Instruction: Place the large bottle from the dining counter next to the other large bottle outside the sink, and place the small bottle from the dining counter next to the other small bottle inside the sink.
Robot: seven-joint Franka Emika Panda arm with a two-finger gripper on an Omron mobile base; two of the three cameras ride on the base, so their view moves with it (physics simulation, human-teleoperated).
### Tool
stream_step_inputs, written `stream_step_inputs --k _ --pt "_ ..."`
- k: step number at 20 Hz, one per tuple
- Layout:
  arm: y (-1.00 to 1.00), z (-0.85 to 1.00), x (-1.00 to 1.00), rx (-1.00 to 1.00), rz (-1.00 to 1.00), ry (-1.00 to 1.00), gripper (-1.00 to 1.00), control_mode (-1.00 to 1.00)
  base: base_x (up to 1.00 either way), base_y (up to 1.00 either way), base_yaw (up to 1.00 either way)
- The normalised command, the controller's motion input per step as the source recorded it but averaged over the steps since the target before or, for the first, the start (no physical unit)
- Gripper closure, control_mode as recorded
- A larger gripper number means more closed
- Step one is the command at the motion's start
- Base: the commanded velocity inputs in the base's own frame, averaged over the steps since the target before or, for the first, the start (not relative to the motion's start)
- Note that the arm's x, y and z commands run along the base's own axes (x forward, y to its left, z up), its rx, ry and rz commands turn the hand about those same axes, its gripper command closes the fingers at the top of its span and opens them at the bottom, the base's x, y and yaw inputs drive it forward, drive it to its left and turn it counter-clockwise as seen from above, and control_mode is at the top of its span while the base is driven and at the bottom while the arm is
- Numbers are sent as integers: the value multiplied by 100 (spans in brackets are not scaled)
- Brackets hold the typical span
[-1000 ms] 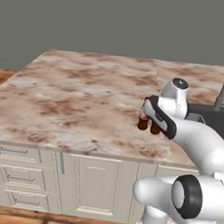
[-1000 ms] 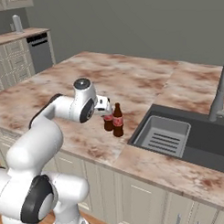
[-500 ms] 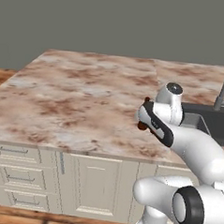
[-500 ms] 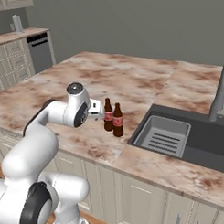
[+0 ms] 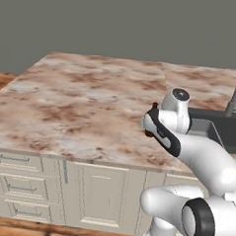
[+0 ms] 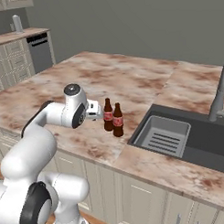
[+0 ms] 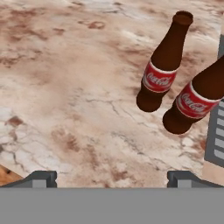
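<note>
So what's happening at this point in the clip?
The white arm's gripper is open and empty, just beside two brown glass cola bottles with red labels. Both stand upright, close together, on the pinkish marbled stone counter, left of the dark grey sink basin. Nothing is held.

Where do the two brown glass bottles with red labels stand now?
In the right base view the two brown bottles stand upright together on the marbled counter, just left of the dark sink, beside the open gripper.

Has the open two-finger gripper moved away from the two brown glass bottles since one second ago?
Yes. The gripper has drawn back from the two bottles, away from the sink; both bottles stand free.
</note>
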Motion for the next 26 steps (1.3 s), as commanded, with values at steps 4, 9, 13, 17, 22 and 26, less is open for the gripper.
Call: stream_step_inputs --k 4,9,13,17,22,26 --pt "0 -2 0 0 0 0 -100 -100 0 0 0" --pt "0 -9 -2 0 0 0 -100 -100 0 0 0" --pt "13 -17 -1 0 0 0 -100 -100 0 0 0" --pt "24 -13 0 0 0 0 -100 100 0 11 0" --pt "0 0 0 0 0 0 -100 100 0 53 0" --pt "0 0 0 0 0 0 -100 100 0 55 0"
